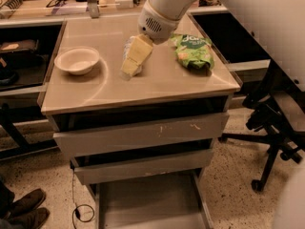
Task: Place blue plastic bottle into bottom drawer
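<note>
The blue plastic bottle [127, 47] lies on the cabinet top [157, 82], between the bowl and the green bag. My gripper [135, 57] is down right over it and covers most of it, so only the bottle's edges show beside the gripper. The white arm reaches in from the upper right. The bottom drawer [147, 205] stands pulled out near the floor, its flat grey floor bare.
A white bowl [76, 60] sits at the left of the top and a green snack bag [193, 50] at the right. Two shut drawers [143, 135] are above the open one. An office chair [274, 128] stands to the right, shoes [24, 213] at lower left.
</note>
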{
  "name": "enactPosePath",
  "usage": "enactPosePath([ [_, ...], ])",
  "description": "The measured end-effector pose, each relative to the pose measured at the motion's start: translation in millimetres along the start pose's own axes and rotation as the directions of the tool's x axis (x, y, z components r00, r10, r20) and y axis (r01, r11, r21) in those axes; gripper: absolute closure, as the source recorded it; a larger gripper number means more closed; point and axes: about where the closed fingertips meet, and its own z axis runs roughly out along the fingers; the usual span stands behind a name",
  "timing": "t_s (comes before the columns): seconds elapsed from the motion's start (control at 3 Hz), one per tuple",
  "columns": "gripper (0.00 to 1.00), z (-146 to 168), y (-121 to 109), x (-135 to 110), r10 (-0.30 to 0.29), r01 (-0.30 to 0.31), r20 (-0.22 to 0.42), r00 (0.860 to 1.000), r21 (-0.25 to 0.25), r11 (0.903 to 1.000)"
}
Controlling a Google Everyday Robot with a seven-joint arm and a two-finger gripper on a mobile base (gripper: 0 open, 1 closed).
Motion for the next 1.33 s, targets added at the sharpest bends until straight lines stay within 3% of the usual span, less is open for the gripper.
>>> enactPosePath([
  [0.33,0.00,19.2,-45.6,-30.5,0.061,-0.061,-0.010,0.998,0.005,0.9981],
  [0.67,0.00,17.4,-49.3,-33.2,0.063,-0.063,0.000,0.998,0.011,0.9980],
  [1.33,0.00,44.0,-83.0,-39.4,0.152,-0.151,-0.022,0.988,0.026,0.9881],
])
